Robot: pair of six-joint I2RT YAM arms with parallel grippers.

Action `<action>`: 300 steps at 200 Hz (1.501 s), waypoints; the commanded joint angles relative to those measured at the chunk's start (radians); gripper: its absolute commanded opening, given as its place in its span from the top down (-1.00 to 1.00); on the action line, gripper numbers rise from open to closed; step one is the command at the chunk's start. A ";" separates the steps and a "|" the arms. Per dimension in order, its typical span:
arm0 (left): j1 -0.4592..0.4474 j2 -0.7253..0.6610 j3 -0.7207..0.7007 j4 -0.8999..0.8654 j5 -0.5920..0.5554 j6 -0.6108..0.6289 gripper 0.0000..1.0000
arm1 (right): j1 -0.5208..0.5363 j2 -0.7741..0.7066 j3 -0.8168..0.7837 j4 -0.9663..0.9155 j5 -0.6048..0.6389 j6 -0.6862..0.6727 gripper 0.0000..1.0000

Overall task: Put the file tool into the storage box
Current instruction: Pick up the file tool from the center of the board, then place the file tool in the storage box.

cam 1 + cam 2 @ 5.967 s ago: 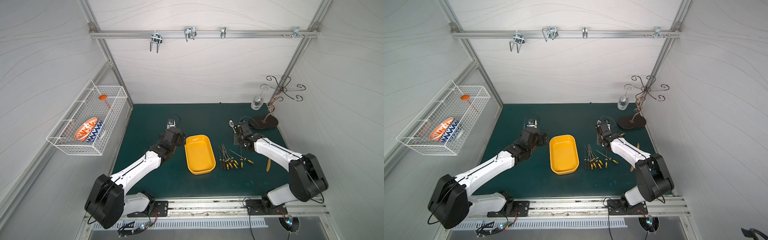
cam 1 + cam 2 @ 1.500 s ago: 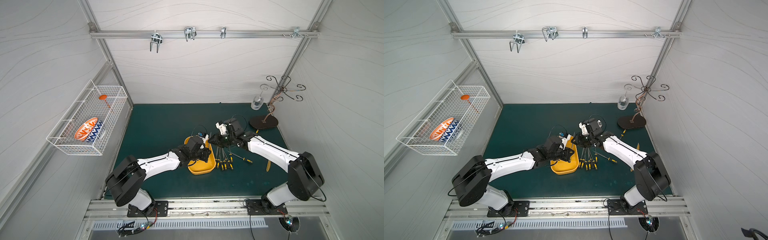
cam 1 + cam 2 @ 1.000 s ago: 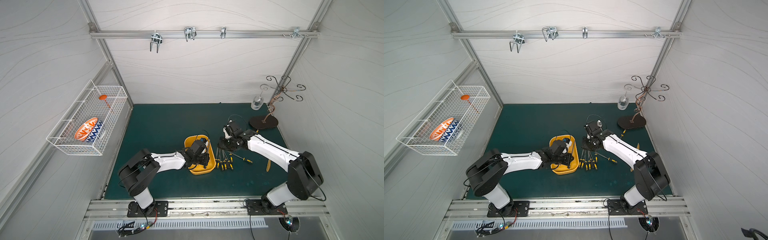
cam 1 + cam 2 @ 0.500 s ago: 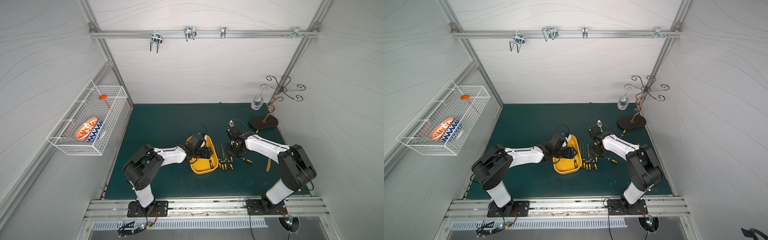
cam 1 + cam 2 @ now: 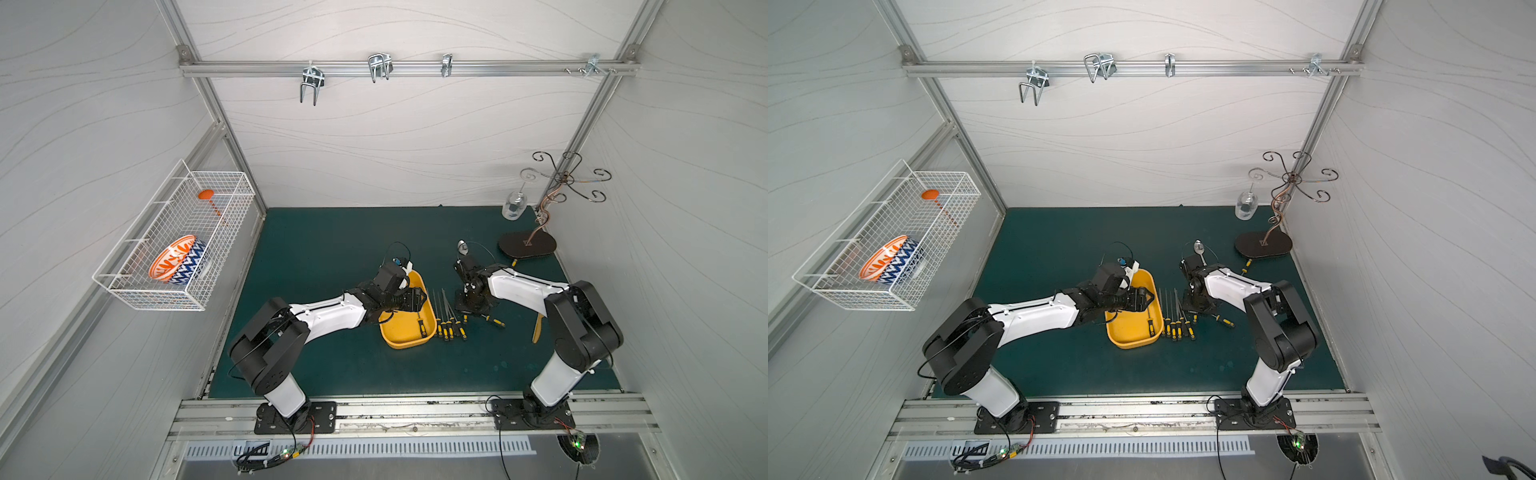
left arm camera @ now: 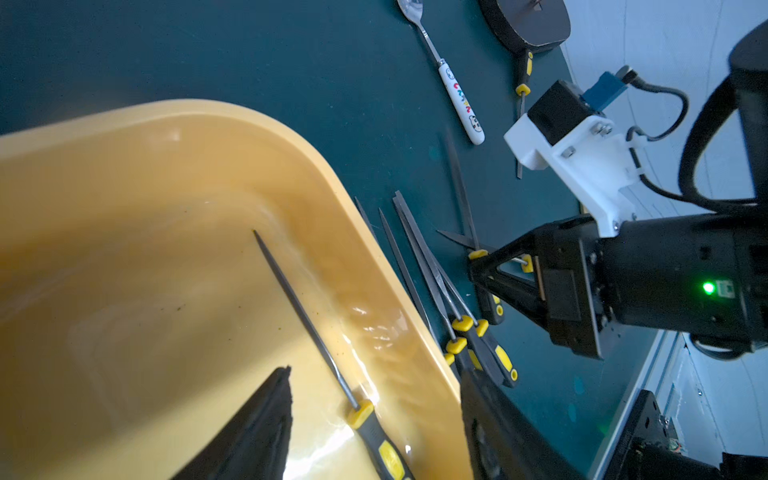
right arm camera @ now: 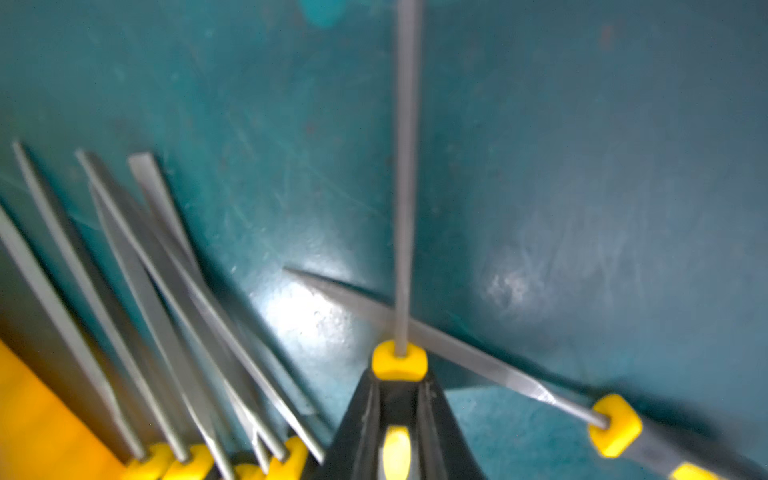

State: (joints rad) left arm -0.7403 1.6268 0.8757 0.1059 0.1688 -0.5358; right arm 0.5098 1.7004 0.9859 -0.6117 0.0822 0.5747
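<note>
Green mat (image 5: 332, 249), white-walled cell. Storage box (image 5: 405, 334) at frame centre in both top views; one file (image 6: 307, 320) lies flat inside. Left gripper (image 5: 420, 299) spread above box. Right gripper (image 7: 399, 374) pinches second file (image 7: 406, 187) by its handle, right of box among loose files (image 5: 449, 328).

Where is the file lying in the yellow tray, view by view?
Both top views: the black-and-yellow-handled metal file lies inside the shallow yellow plastic tray, along the side nearest the loose files.
Left wrist: slanting across the tray floor, handle between the left gripper's open jaws.
Right wrist: not in it.
Shared landmark: the tray's yellow rim.
</note>
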 commanded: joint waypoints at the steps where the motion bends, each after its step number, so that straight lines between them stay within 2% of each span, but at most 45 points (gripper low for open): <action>1: -0.001 -0.035 -0.011 0.007 -0.017 -0.005 -0.40 | 0.003 0.010 -0.034 0.033 -0.023 -0.008 0.98; 28: -0.001 -0.070 -0.011 0.018 0.002 -0.018 -0.51 | 0.003 -0.120 -0.070 0.140 -0.106 -0.025 1.00; 58: -0.001 -0.117 -0.009 0.038 0.027 -0.031 -0.57 | 0.004 -0.242 -0.079 0.234 -0.296 -0.044 1.00; 120: -0.002 -0.160 -0.023 0.067 0.035 -0.049 -0.58 | 0.050 -0.276 -0.057 0.345 -0.624 -0.061 1.00; 150: -0.001 -0.157 -0.033 0.082 0.034 -0.055 -0.58 | 0.122 -0.304 -0.059 0.347 -0.639 -0.105 1.00; 176: -0.001 -0.160 -0.042 0.084 0.023 -0.055 -0.56 | 0.134 -0.341 -0.059 0.347 -0.640 -0.134 1.00; 182: -0.002 -0.159 -0.042 0.086 0.023 -0.055 -0.48 | 0.135 -0.350 -0.058 0.348 -0.645 -0.139 1.00; 192: -0.002 -0.156 -0.043 0.086 0.026 -0.056 -0.22 | 0.134 -0.363 -0.058 0.351 -0.648 -0.139 1.00; 207: -0.001 -0.150 -0.044 0.084 0.023 -0.058 0.01 | 0.135 -0.376 -0.062 0.365 -0.666 -0.135 1.00; 216: -0.002 -0.149 -0.044 0.081 0.020 -0.058 0.24 | 0.137 -0.381 -0.065 0.370 -0.669 -0.130 1.00; 228: -0.002 -0.145 -0.044 0.079 0.017 -0.056 0.65 | 0.140 -0.384 -0.067 0.369 -0.665 -0.130 1.00; 240: -0.001 -0.140 -0.045 0.068 0.011 -0.059 0.91 | 0.141 -0.382 -0.065 0.362 -0.654 -0.128 1.00; 247: -0.002 -0.135 -0.047 0.063 0.007 -0.061 1.00 | 0.141 -0.379 -0.065 0.360 -0.651 -0.128 1.00; 265: -0.002 -0.123 -0.060 0.055 -0.014 -0.071 1.00 | 0.142 -0.369 -0.061 0.348 -0.632 -0.125 1.00; 269: -0.001 -0.120 -0.064 0.052 -0.021 -0.072 1.00 | 0.143 -0.366 -0.061 0.345 -0.627 -0.124 0.93; 288: -0.001 -0.107 -0.079 0.033 -0.057 -0.078 1.00 | 0.145 -0.363 -0.051 0.310 -0.538 -0.099 0.21; 300: -0.001 -0.097 -0.084 0.016 -0.084 -0.086 1.00 | 0.147 -0.364 -0.044 0.275 -0.445 -0.082 0.05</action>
State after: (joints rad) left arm -0.7525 1.4845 0.8257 0.2157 0.1806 -0.6273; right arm 0.6510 1.3563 0.9119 -0.2920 -0.4889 0.4652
